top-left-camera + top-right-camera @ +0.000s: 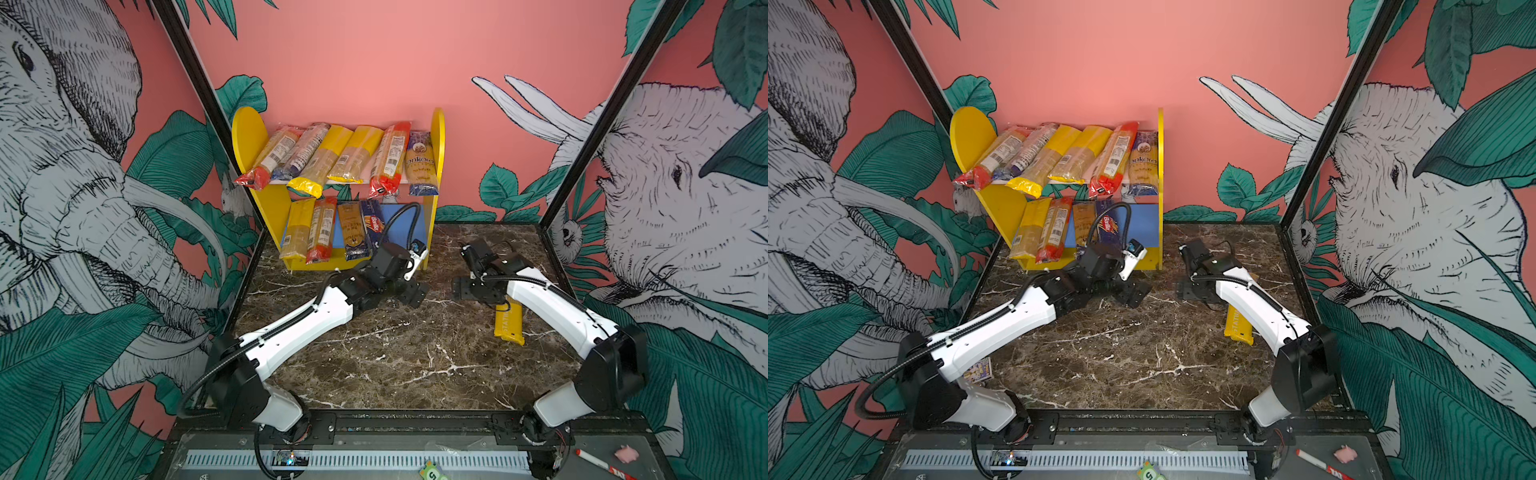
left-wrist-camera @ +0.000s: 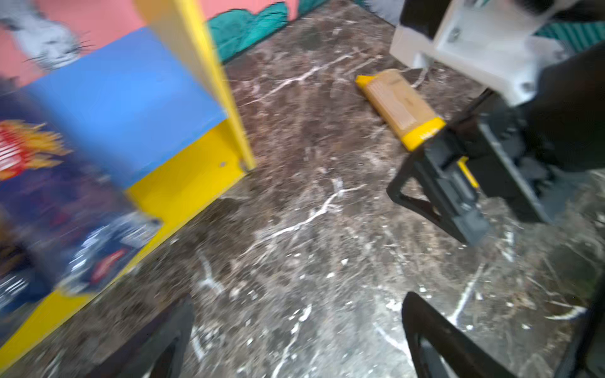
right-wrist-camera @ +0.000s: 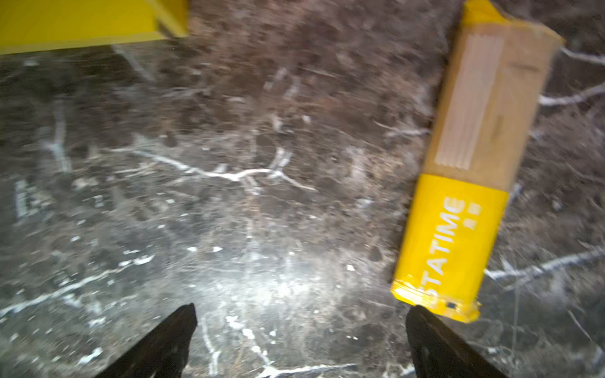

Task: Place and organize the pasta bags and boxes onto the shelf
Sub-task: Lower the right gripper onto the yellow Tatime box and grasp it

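1. In both top views the shelf (image 1: 249,133) (image 1: 971,137) stands at the far left of the marbled bench (image 1: 395,353) (image 1: 1121,353).
   - A row of six spaghetti packs (image 1: 345,153) (image 1: 1075,156) lies on its upper board, their near ends overhanging the edge.
   - On the lower board, from left to right, lie a yellow-ended bag (image 1: 297,228) (image 1: 1027,228), a red-ended bag (image 1: 322,230) (image 1: 1054,230), a dark blue-ended bag (image 1: 353,228) (image 1: 1081,220) and a Barilla box (image 1: 375,224) (image 1: 1106,226).
   - A loose yellow-ended pack (image 1: 509,326) (image 1: 1237,328) lies flat on the bench at the right, partly under the right arm.
   - The left end effector (image 1: 409,293) (image 1: 1129,291) is raised, just in front of the shelf's right end.
   - The right end effector (image 1: 465,289) (image 1: 1187,289) faces it across a short stretch of bare bench.

2. The left wrist view is blurred.
   - The left end effector (image 2: 294,353) is spread wide with only bench between its fingers.
   - The Barilla box (image 2: 49,196) rests on the blue lower board (image 2: 124,98).
   - The loose yellow-ended pack (image 2: 399,104) lies beyond the right end effector (image 2: 435,196).

3. In the right wrist view the right end effector (image 3: 304,347) is also spread wide and holds nothing.
   - The loose yellow-ended pack (image 3: 471,163) lies outside the gap, with its printed end close by one fingertip; I cannot tell whether they touch.
   - The shelf's yellow base strip (image 3: 78,23) shows at a corner.
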